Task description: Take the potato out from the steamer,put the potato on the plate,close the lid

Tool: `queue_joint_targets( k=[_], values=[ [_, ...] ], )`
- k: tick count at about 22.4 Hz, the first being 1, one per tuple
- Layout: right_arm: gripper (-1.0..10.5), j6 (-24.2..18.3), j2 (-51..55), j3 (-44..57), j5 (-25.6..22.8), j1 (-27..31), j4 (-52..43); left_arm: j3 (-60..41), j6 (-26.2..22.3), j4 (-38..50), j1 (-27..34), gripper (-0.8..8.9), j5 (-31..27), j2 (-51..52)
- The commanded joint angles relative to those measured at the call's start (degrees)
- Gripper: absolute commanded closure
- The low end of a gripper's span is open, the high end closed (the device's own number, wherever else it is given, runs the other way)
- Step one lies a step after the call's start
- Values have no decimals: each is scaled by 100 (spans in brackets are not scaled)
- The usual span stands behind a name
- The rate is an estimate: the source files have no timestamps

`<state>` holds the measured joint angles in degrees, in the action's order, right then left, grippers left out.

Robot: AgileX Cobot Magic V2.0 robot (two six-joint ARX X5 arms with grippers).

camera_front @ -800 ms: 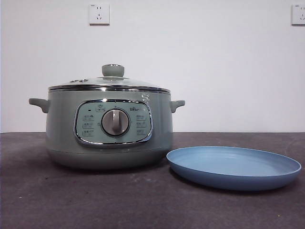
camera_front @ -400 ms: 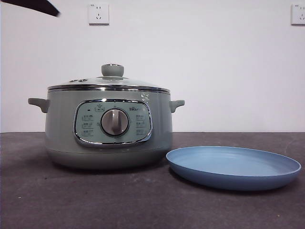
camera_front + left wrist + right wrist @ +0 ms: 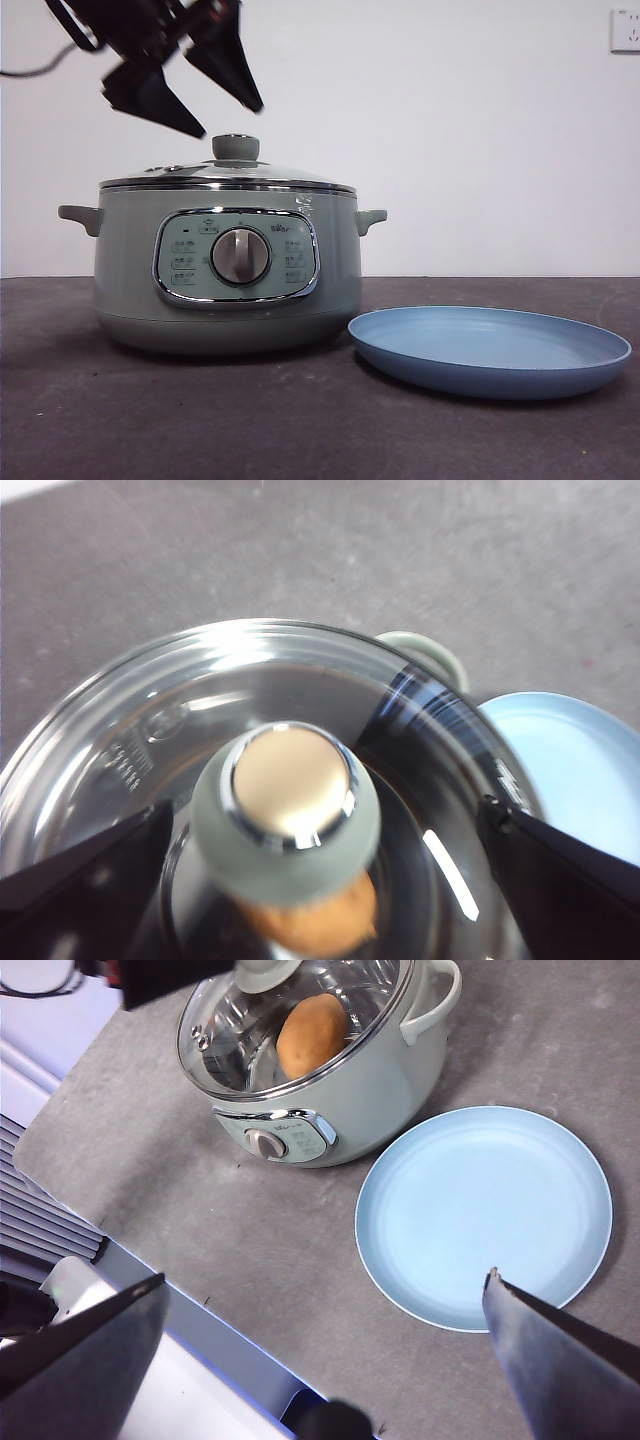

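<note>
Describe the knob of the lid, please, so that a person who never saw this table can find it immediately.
Find the big sage-green steamer beside the light-blue plate. A domed glass lid covers it, and at its centre stands the knob, directly under the open left gripper. Only this round pale-green knob has a shiny metal top.

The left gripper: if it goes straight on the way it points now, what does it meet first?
Most likely the knob of the lid: the left gripper hangs open just above it, a jaw on each side.
</note>
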<state>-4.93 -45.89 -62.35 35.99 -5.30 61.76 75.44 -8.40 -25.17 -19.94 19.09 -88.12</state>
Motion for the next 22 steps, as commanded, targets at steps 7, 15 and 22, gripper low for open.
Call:
queue_joint_targets(
  k=[7, 15, 22],
  values=[
    [287, 13, 0, -13, 7, -9, -26, 15, -68, 431, -160, 222, -337, -487],
    [287, 13, 2, -13, 7, -9, -37, 15, -66, 400, -186, 670, -411, -487],
    [289, 15, 2, -13, 4, -9, -39, 15, -59, 391, -186, 826, -378, -485]
  ],
)
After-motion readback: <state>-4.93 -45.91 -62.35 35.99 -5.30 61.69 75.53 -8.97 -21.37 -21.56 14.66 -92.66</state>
